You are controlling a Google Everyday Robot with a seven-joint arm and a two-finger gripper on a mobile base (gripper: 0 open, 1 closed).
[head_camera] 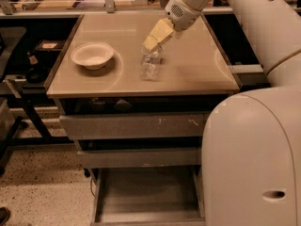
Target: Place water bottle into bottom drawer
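The water bottle (149, 65) is clear crinkled plastic and lies on the tan tabletop (188, 74), right of the white bowl. My gripper (151, 43) reaches down from the upper right, and its tan tip is right at the bottle's far end. I cannot tell whether it touches the bottle. The bottom drawer (146, 199) is pulled open below the table, and its flat grey floor holds nothing.
A white bowl (92, 55) sits on the left of the tabletop. Two upper grey drawers (136, 126) are closed. My white robot body (254, 159) fills the lower right, next to the open drawer. Cluttered shelves stand behind and to the left.
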